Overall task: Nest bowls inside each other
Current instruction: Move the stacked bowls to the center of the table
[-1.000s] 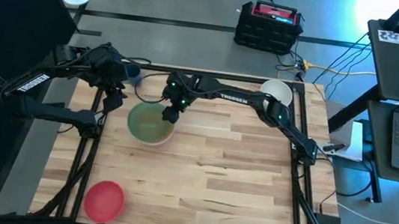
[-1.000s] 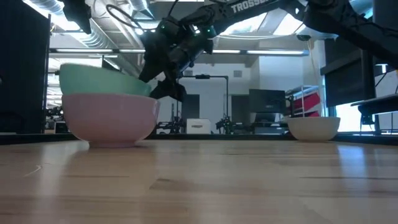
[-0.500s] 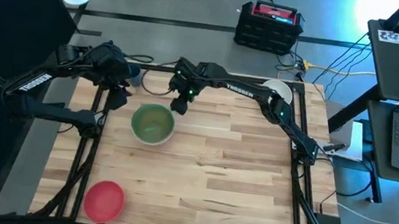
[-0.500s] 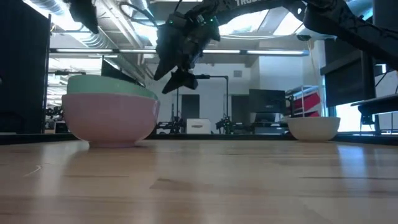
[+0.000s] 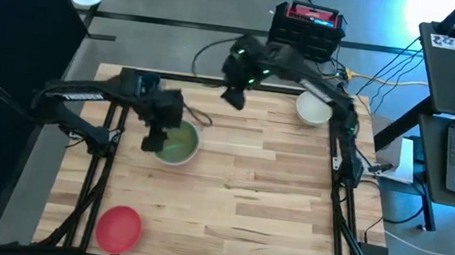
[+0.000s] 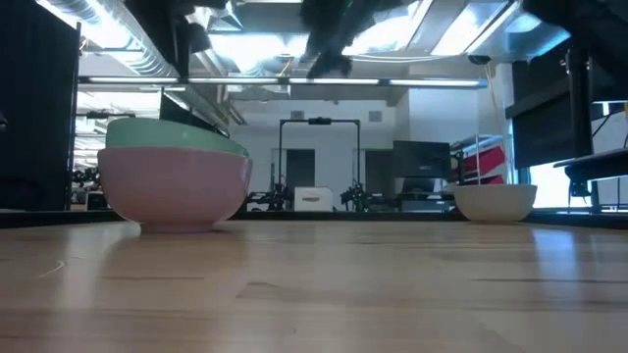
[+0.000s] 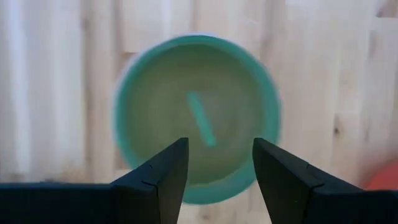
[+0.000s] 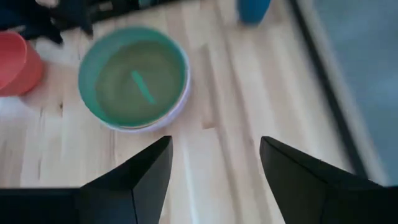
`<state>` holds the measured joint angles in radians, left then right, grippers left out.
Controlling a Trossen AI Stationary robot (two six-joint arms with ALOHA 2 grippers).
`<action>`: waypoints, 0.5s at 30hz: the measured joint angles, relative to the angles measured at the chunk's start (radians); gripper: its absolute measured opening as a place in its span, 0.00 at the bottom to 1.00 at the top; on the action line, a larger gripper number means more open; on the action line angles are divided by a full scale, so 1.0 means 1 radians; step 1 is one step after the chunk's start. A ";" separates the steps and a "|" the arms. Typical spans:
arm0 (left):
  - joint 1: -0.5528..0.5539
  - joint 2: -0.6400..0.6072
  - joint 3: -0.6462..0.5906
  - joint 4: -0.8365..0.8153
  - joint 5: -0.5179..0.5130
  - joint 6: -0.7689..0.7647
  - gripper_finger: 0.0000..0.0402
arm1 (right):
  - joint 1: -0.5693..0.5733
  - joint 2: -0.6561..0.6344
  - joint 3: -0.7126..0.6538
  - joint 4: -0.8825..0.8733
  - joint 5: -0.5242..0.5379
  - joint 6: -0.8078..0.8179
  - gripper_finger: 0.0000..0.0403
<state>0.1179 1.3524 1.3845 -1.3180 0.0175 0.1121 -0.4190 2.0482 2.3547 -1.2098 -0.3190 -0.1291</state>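
A green bowl (image 5: pixel 178 142) sits nested, rim up, in a pale pink bowl (image 6: pixel 177 186) at the table's far left middle. My left gripper (image 5: pixel 155 136) hangs open above the stack's left rim, pointing down; in its wrist view the green bowl (image 7: pixel 198 118) lies beyond the open fingers (image 7: pixel 217 165). My right gripper (image 5: pixel 235 95) is raised, open and empty, over the far edge, looking back at the stack (image 8: pixel 134 78). A white bowl (image 5: pixel 314 109) rests on its base at the far right, and a red bowl (image 5: pixel 119 227) at the near left.
A blue cup (image 5: pixel 148 82) stands at the far left edge behind the left arm. Bare wood stretches across the table's middle and near right (image 5: pixel 270 210). A black and red case (image 5: pixel 306 29) sits on the floor beyond the far edge.
My right gripper has risen and gone toward the far right, away from the stack. The green bowl, tilted a second ago, still sits tilted in the pale pink bowl. My left gripper has swung from the far left edge toward the stack and come down a little above it.
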 joint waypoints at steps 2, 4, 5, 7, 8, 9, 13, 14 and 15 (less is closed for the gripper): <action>-0.051 0.004 -0.043 0.042 0.007 -0.043 0.41 | -0.001 -0.058 0.002 0.001 0.018 -0.002 0.56; -0.074 0.006 -0.088 0.075 0.009 -0.091 0.41 | -0.001 -0.103 0.002 -0.001 0.032 -0.002 0.56; -0.085 0.006 -0.110 0.091 0.009 -0.115 0.41 | -0.001 -0.125 0.002 -0.002 0.039 -0.002 0.56; -0.107 0.008 -0.154 0.124 0.010 -0.163 0.41 | -0.001 -0.169 0.002 -0.005 0.053 -0.002 0.56; -0.118 0.009 -0.176 0.140 0.010 -0.187 0.41 | -0.001 -0.191 0.002 -0.006 0.060 -0.003 0.56; -0.129 0.009 -0.198 0.156 0.010 -0.211 0.41 | -0.001 -0.213 0.002 -0.007 0.067 -0.003 0.56; -0.173 0.012 -0.287 0.221 0.012 -0.306 0.41 | -0.001 -0.301 0.002 -0.012 0.094 -0.003 0.56; -0.184 0.013 -0.309 0.237 0.012 -0.330 0.41 | -0.001 -0.323 0.002 -0.013 0.101 -0.003 0.56; -0.195 0.014 -0.331 0.253 0.012 -0.354 0.41 | -0.001 -0.345 0.002 -0.014 0.108 -0.003 0.56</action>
<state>-0.0768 1.3662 1.0536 -1.0646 0.0297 -0.2423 -0.4198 1.7033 2.3562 -1.2239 -0.2106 -0.1321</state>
